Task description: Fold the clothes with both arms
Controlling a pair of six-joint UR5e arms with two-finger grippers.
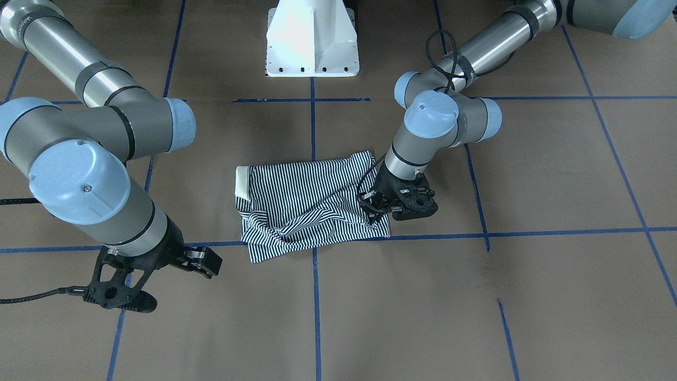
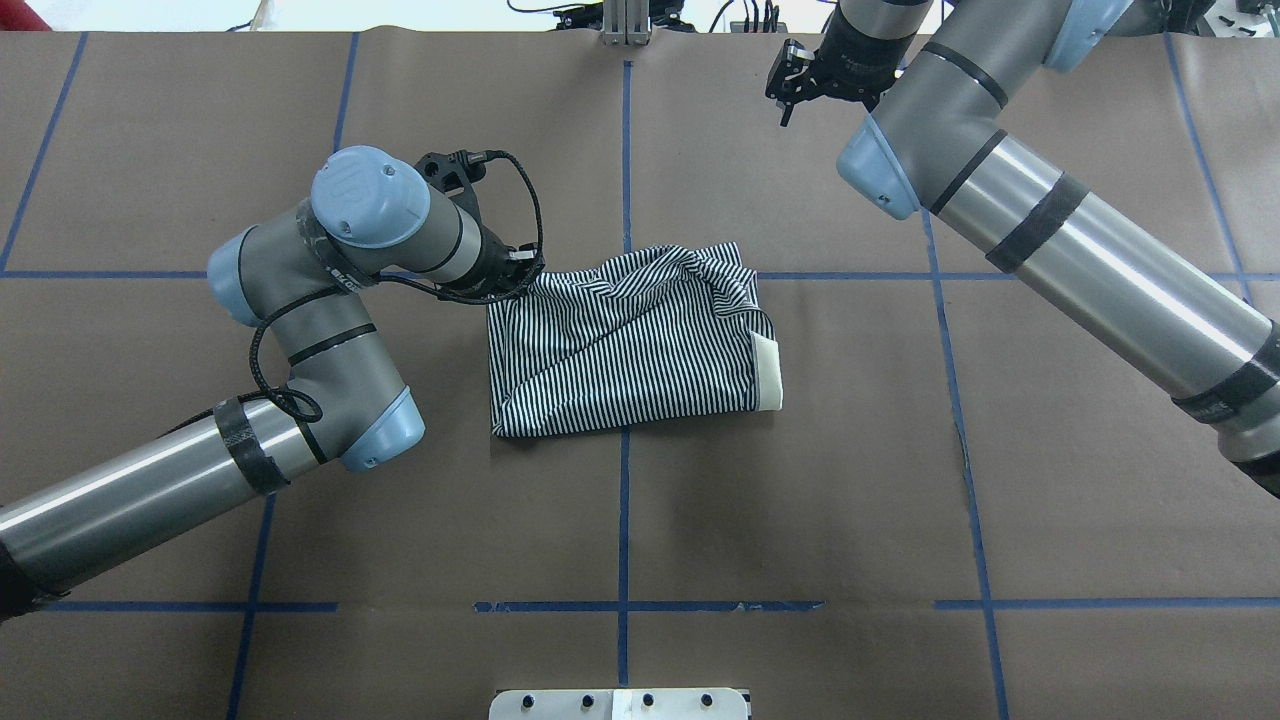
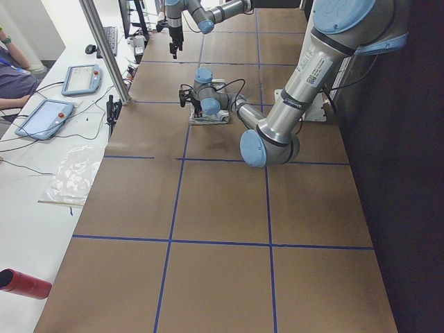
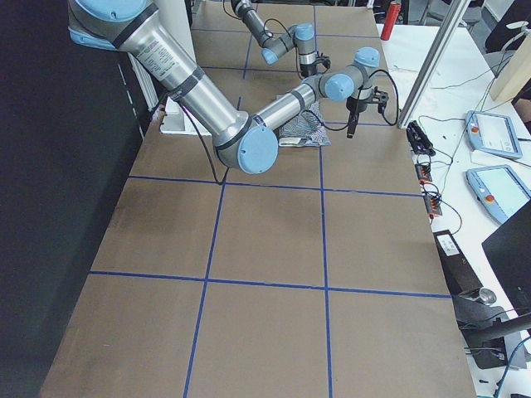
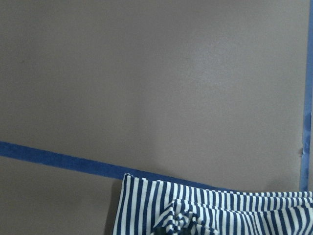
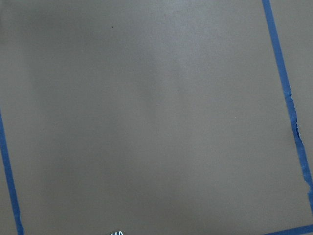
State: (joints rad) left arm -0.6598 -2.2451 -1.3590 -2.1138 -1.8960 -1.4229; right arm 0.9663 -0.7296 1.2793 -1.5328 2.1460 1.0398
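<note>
The striped polo shirt (image 1: 312, 196) lies folded into a rough rectangle mid-table, its cream collar (image 2: 768, 375) at the edge nearer my right arm. My left gripper (image 1: 376, 210) is down on the shirt's far corner. Creases run toward its fingers, and it appears shut on the fabric. In the left wrist view a bunched bit of shirt (image 5: 220, 215) sits at the bottom edge. My right gripper (image 1: 209, 266) hangs well off the shirt on the collar side, near the table's far edge (image 2: 785, 100). It holds nothing, and I cannot tell its state. The right wrist view shows only bare table.
Brown paper with a blue tape grid (image 2: 624, 500) covers the table. The white pedestal base (image 1: 312, 39) stands at the robot's side. Beyond the far edge a bench carries tablets (image 3: 45, 118) and cables, with a metal post (image 3: 104, 48) and a red cylinder (image 3: 21, 283) nearby.
</note>
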